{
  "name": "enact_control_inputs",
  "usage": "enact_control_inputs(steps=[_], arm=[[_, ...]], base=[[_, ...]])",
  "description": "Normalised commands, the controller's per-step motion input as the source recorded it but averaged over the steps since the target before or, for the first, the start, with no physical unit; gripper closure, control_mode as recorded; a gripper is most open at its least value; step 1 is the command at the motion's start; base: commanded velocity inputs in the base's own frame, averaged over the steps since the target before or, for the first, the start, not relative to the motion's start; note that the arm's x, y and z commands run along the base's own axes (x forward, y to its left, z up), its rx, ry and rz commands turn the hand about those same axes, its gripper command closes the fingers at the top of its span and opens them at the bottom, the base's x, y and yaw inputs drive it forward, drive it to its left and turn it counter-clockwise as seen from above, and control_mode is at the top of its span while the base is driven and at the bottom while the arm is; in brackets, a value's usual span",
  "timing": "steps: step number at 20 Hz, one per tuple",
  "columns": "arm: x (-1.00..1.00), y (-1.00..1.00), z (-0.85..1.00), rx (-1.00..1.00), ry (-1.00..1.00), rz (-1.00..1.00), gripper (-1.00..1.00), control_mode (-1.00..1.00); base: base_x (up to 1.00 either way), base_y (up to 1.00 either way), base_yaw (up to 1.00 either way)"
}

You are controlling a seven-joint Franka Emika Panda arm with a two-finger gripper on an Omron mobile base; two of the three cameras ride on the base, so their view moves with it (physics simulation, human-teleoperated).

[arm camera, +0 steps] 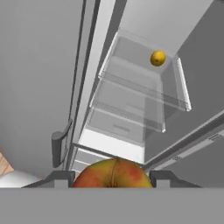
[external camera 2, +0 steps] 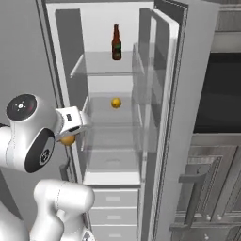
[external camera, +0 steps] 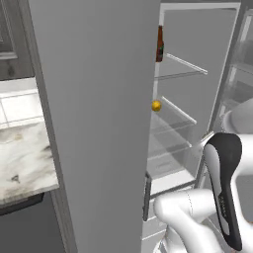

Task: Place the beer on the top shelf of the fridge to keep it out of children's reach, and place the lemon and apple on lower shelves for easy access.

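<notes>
Clamped between the two dark tips of the end effector [arm camera: 112, 177] is the apple [arm camera: 112, 173], reddish-orange and held out in front of the open fridge [external camera 2: 188, 94], level with its lower compartments. In the right base view the apple [external camera 2: 68, 140] peeks out just under the white hand at the left, beside the fridge's left wall. Further right, inside the fridge, the beer [external camera 2: 116, 43] stands upright on the top shelf [external camera 2: 101, 69], toward the back. One pane down, the lemon [external camera 2: 116, 103] rests on the highest of the lower shelves [external camera 2: 110, 115], also near the back wall. The panes beneath it carry nothing. In the left base view the wide grey door [external camera: 99, 123] hides part of the beer [external camera: 159, 44] and the lemon [external camera: 156, 105] sits just past its edge.
</notes>
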Motion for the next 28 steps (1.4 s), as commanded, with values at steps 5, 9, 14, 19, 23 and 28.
enact_control_inputs(steps=[5,9,14,19,23,28], arm=[[0.0,0.0,0.0,0.0,0.0,0.0,1.0,1.0],[0.0,0.0,0.0,0.0,0.0,0.0,1.0,1.0],[0.0,0.0,0.0,0.0,0.0,0.0,1.0,1.0],[0.0,0.0,0.0,0.0,0.0,0.0,1.0,1.0],[0.0,0.0,0.0,0.0,0.0,0.0,1.0,1.0],[0.0,0.0,0.0,0.0,0.0,0.0,1.0,1.0]], base=[[0.36,-0.38,0.26],[0.37,-0.17,0.24],[0.41,-0.2,0.25],[0.35,-0.33,0.25],[0.22,-0.39,0.22],[0.14,-0.39,0.19]])
